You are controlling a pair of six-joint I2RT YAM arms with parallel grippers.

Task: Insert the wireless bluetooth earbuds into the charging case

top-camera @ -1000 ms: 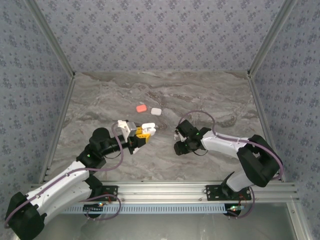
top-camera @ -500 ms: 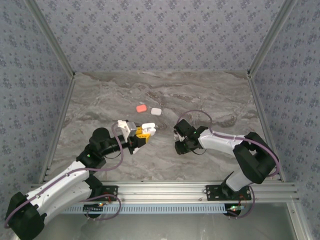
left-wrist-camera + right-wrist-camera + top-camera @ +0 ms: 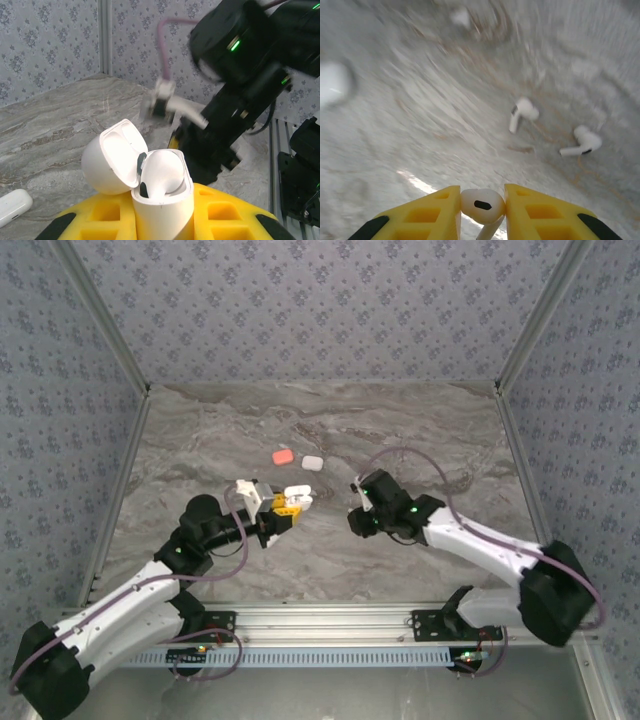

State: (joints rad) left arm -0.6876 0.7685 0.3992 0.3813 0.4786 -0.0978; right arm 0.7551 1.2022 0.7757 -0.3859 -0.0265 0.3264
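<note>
My left gripper (image 3: 162,222) is shut on the body of a white charging case (image 3: 165,197), held upright with its lid (image 3: 112,160) flipped open to the left. In the top view this case (image 3: 297,496) sits at the left gripper (image 3: 283,510) near the table's middle. Between the yellow fingers of my right gripper (image 3: 482,201) a white earbud (image 3: 481,205) is pinched, stem pointing down, above the marble. In the top view the right gripper (image 3: 358,521) hangs a short way right of the case. Two more white earbuds (image 3: 521,112) (image 3: 582,141) lie on the table beyond.
A coral case (image 3: 283,455) and a closed white case (image 3: 313,463) lie on the marble table (image 3: 420,430) behind the left gripper. The right arm (image 3: 240,85) looms close behind the open case in the left wrist view. Patterned walls enclose the table.
The right gripper has closed on an earbud and the right arm has swung its elbow out to the right, lifting the gripper. The left arm and its case have not moved.
</note>
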